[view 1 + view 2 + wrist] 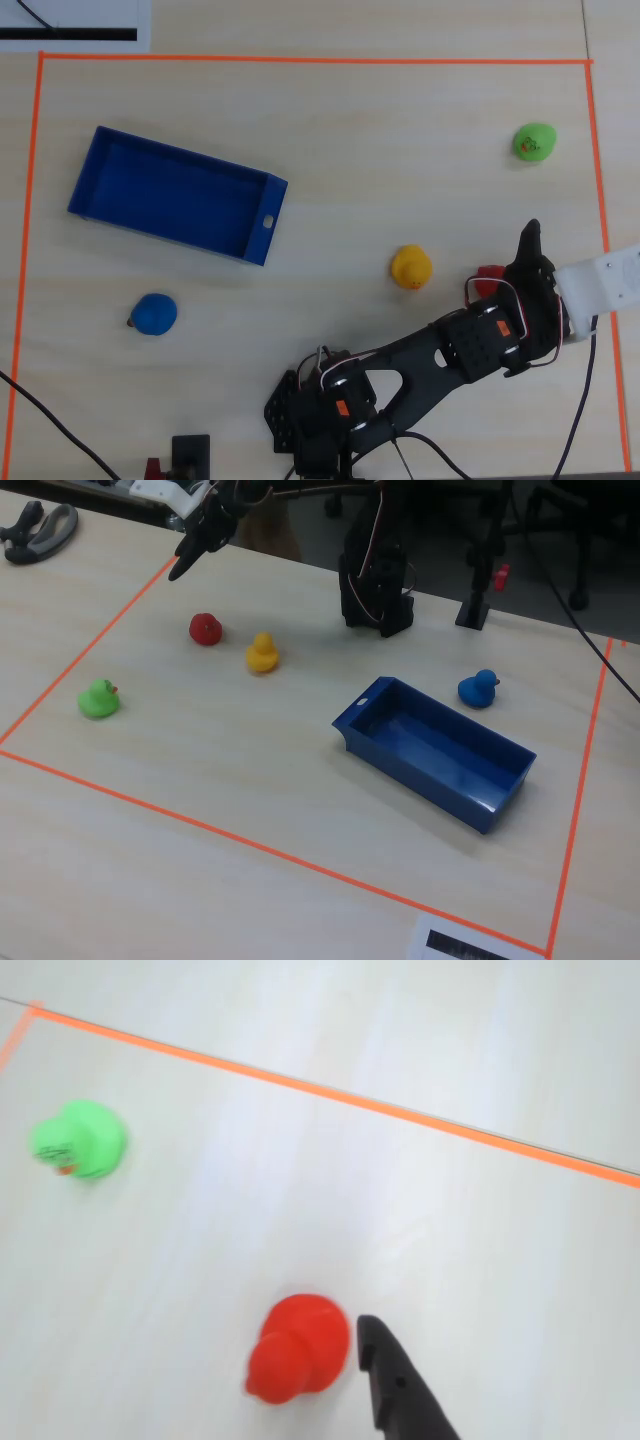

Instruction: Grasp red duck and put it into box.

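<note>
The red duck (298,1348) stands on the table at the bottom middle of the wrist view, just left of one black finger (398,1385); the other finger is out of frame. In the overhead view the duck (487,274) is partly hidden under the arm, right of the yellow duck. My gripper (188,558) hangs above the table just beyond the red duck (205,628), holds nothing and looks open. The blue box (262,222) lies empty at the left of the overhead view, far from the gripper; in the fixed view it (498,805) lies at centre right.
A yellow duck (411,267) stands close to the red one. A green duck (534,142) is near the taped corner, and a blue duck (155,314) is below the box. Orange tape (300,59) frames the work area. The arm's base (320,410) stands at the table's front edge.
</note>
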